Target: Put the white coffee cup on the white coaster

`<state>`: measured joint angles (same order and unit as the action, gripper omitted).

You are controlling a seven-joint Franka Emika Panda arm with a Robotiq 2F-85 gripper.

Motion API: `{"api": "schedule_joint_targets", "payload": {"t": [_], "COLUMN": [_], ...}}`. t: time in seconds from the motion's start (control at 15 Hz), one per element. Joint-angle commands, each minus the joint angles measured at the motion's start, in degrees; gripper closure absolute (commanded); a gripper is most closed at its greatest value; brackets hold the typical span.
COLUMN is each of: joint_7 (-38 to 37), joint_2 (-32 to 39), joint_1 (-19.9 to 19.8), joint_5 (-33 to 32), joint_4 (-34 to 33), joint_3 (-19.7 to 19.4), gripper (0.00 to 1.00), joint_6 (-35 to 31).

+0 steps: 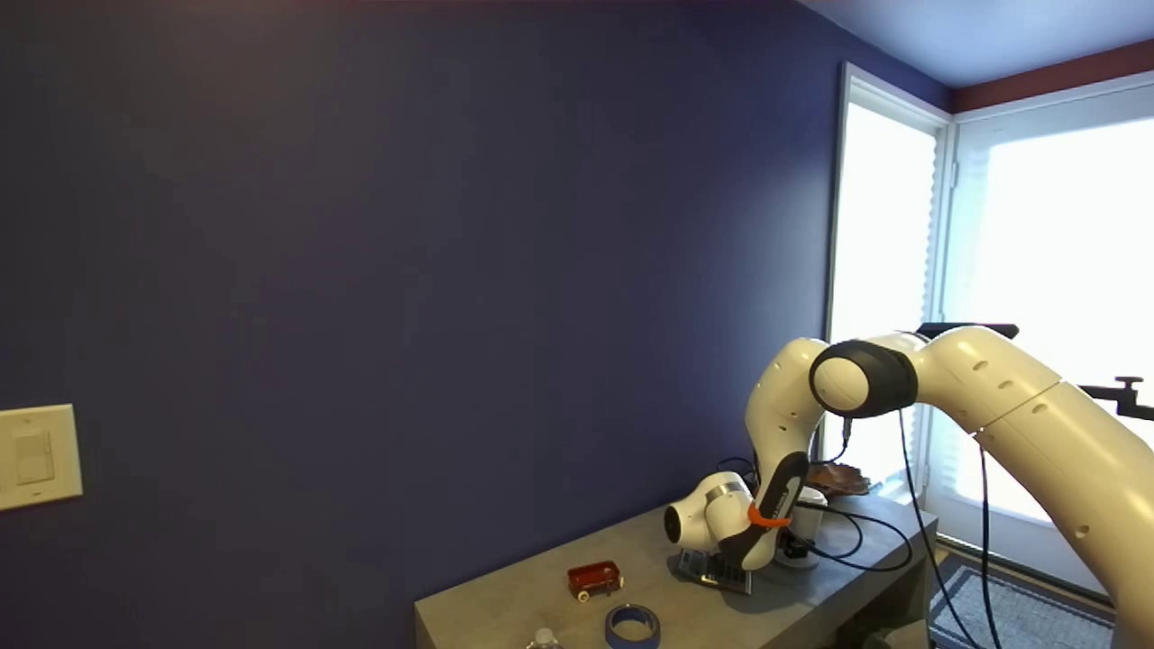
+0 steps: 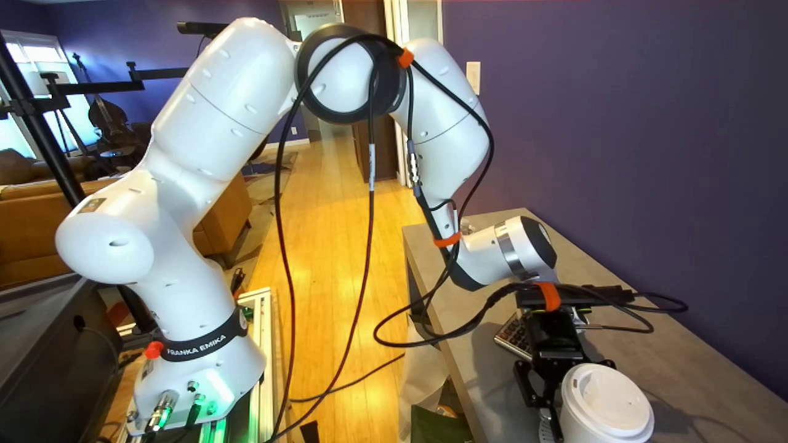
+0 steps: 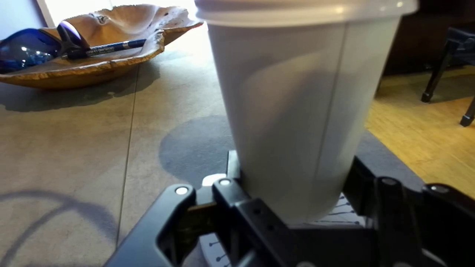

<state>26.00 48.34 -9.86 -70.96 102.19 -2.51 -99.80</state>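
White cup (image 3: 293, 111), smooth and tapered with one vertical seam, is topped by a rimmed lid (image 2: 606, 397). It is pinched low on both sides by the black gripper (image 3: 295, 178). Directly below, a thin coaster (image 3: 345, 211) is seen, white, printed with dark dot-tipped lines; whether the cup's base is touching it cannot quite be made out. The grey matte table (image 3: 92, 144) is crossed by a straight joint. Blue-lensed sunglasses (image 3: 28, 50) and a slim pen (image 3: 115, 48) are held in a wavy-edged wooden bowl (image 3: 122, 65). In an exterior view, a red wagon (image 1: 595, 578) and a blue ring (image 1: 633, 644) are shown; a keyed calculator (image 2: 514, 336) is seen in both exterior views.
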Motion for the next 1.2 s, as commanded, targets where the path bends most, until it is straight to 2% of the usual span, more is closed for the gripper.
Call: {"api": "schedule_joint_targets", "payload": {"t": [0.0, 0.33, 0.47, 0.53, 0.6, 0.73, 0.8, 1.0, 1.13], "joint_7": [2.03, 2.11, 2.11, 2.1, 2.1, 2.1, 2.07, 2.0, 1.95], "joint_2": [0.96, 0.74, 0.71, 0.7, 0.69, 0.63, 0.6, 0.56, 0.54], "joint_1": [-0.28, -0.11, -0.09, -0.08, -0.09, -0.08, -0.05, 0.02, 0.08], "joint_5": [0.46, 0.39, 0.37, 0.38, 0.39, 0.39, 0.34, 0.26, 0.19], "joint_4": [-0.89, -0.52, -0.47, -0.44, -0.4, -0.31, -0.24, -0.11, -0.04], "joint_3": [0.29, 0.39, 0.38, 0.38, 0.4, 0.42, 0.43, 0.47, 0.51], "gripper": [0.4, 0.32, 0.24, 0.24, 0.18, 0.18, 0.14, 0.13, 0.09], "joint_6": [-1.2, -1.67, -1.7, -1.72, -1.74, -1.78, -1.8, -1.9, -1.98]}}
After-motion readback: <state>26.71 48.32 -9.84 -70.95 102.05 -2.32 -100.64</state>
